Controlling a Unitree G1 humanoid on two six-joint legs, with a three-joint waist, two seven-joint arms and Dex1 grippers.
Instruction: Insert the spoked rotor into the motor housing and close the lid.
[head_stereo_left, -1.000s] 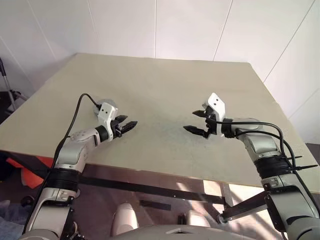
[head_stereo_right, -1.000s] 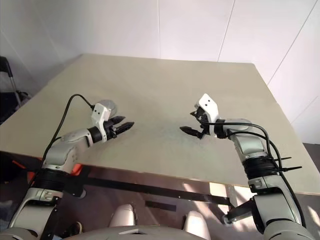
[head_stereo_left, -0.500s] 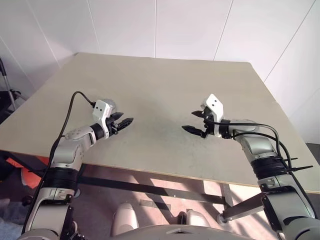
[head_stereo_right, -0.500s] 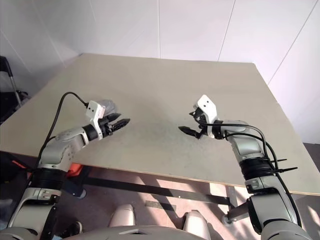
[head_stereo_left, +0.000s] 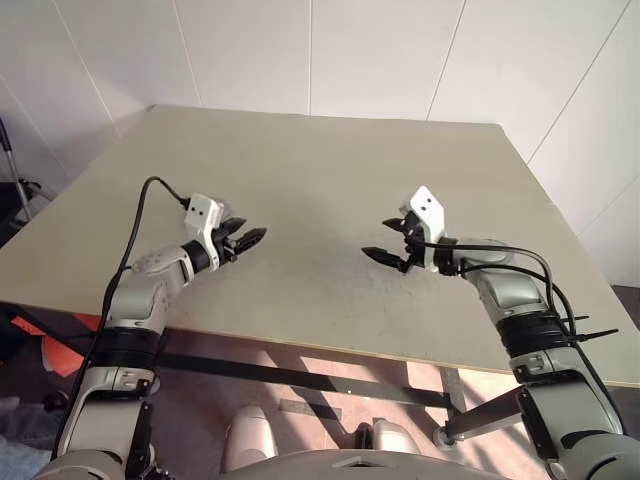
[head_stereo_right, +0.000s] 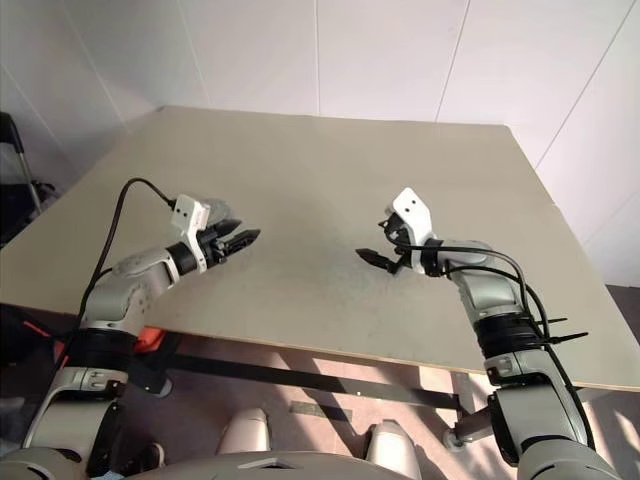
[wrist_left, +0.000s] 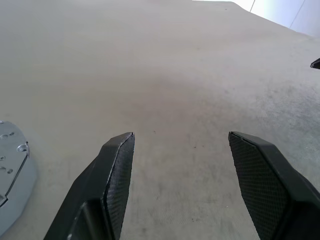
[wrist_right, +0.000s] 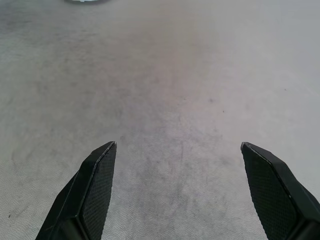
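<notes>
White wall panels back my beige table (head_stereo_left: 330, 170). Near its left edge my left gripper (head_stereo_left: 245, 237) hangs over the top, fingers spread and holding nothing. A silvery-grey disc, likely the lid (wrist_left: 12, 175), lies flat just beside it; the wrist camera catches its edge. Toward the right edge, well apart, my right gripper (head_stereo_left: 385, 240) hovers with fingers spread wide, also empty.

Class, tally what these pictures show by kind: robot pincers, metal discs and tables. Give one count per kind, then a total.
Pincers: 2, the left pincer and the right pincer, both open
Silvery-grey disc, partly in view: 1
Table: 1
Total: 4
</notes>
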